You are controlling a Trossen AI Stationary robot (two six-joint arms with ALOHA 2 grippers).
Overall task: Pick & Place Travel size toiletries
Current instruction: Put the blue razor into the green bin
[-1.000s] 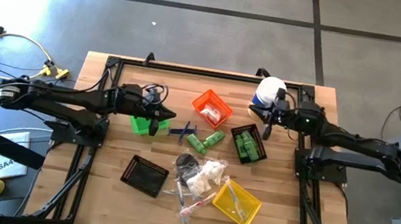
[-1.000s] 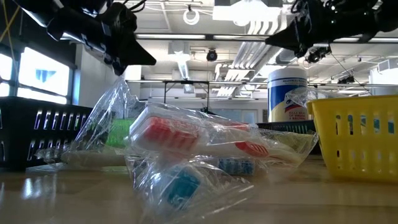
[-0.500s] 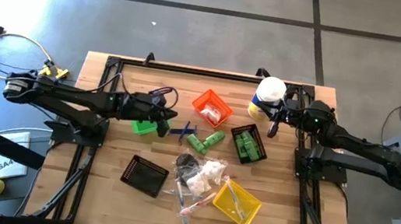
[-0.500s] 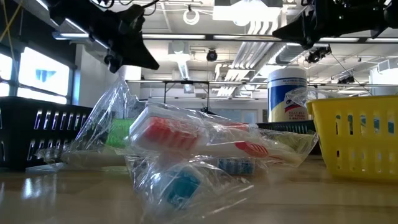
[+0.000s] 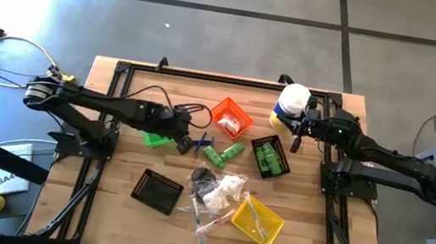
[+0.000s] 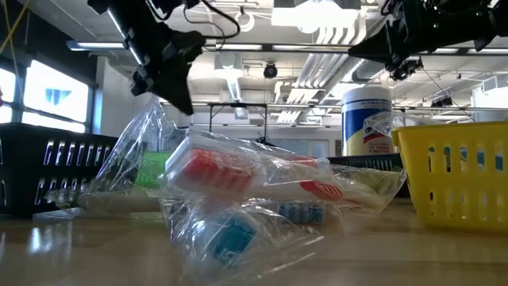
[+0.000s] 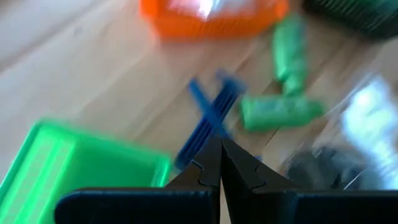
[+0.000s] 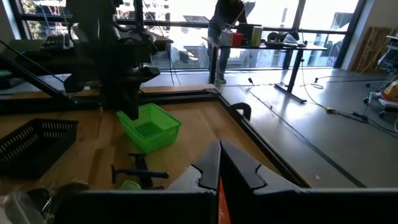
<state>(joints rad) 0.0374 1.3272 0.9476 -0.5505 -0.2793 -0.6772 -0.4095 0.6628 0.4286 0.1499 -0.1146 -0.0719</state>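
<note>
Now approaching a pick: left gripper [image 5: 185, 141] stretched past green bin [image 5: 156, 137], hovering just beside the crossed blue pieces [image 5: 198, 143], fingers pressed together, nothing between them. Probably the reach step for one blue piece; next move likely needs fingers parted, then a drop straight down over one stick, away from where the two cross. Green tubes [image 5: 224, 152] lying just beside the blue pieces, toward the right arm; orange bin [image 5: 230, 117] near on the far side; black bin with green items [image 5: 269, 157] further along. Heap of clear-wrapped packets [image 5: 217, 192] near table centre, between empty black bin [image 5: 157, 191] and yellow bin [image 5: 258, 220]. Tight spot: green bin rim touching or almost under the wrist, tubes close on the other side, bare wood toward the near edge and toward the orange bin. Right gripper [image 5: 295, 135] waiting by white canister [image 5: 291, 104] at the far right corner, fingers closed, empty.
</note>
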